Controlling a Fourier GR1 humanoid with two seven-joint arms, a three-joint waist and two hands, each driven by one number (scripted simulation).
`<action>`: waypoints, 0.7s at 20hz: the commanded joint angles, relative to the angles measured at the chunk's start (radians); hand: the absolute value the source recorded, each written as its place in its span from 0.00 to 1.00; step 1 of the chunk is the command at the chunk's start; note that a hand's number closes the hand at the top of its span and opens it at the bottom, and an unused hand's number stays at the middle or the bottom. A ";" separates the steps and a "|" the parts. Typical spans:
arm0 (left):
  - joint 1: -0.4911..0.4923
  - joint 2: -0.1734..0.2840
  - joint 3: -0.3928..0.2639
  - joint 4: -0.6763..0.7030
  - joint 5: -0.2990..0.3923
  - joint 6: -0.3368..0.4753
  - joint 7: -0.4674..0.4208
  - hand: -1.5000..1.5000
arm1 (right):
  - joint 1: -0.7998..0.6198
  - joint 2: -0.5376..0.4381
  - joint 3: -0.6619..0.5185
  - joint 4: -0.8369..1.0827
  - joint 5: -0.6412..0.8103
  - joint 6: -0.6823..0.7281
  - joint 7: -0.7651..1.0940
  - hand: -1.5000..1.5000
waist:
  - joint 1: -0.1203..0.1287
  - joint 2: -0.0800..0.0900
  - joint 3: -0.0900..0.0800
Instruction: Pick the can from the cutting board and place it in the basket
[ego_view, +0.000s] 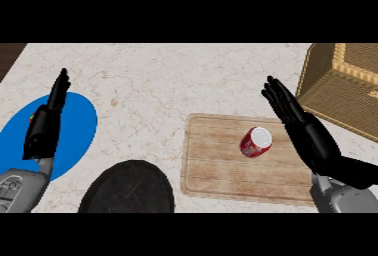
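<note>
Grey forearms enter bottom; both hands, left (46, 125) and right (306, 127), hold fingers straight, pressed together. Red can (255, 142) stands upright on wooden cutting board (221, 170), marble counter (162, 80); wicker basket (332, 95) upper right.

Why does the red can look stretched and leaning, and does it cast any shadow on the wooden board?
Head view: the steep downward angle makes the can look tilted, its pale top toward the camera; light is flat and even, with no clear shadow or glare on the cutting board.

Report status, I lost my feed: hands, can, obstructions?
Both hands open: left hand resting, right hand beside can. Can upright on cutting board, ungrasped. Right hand between can and basket.
</note>
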 joint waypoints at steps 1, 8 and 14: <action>-0.050 -0.024 0.044 0.054 0.037 -0.063 0.042 0.50 | -0.045 -0.009 -0.074 0.000 -0.060 0.055 0.015 1.00 | -0.004 0.001 0.014; 0.027 -0.095 0.020 0.076 0.211 -0.159 0.200 0.50 | -0.267 -0.196 -0.081 0.133 0.005 0.320 -0.175 1.00 | 0.049 0.019 0.014; -0.003 -0.037 0.084 0.055 0.260 -0.204 0.294 0.50 | -0.231 0.117 0.179 0.074 0.380 -0.058 -0.210 0.00 | 0.012 -0.001 0.014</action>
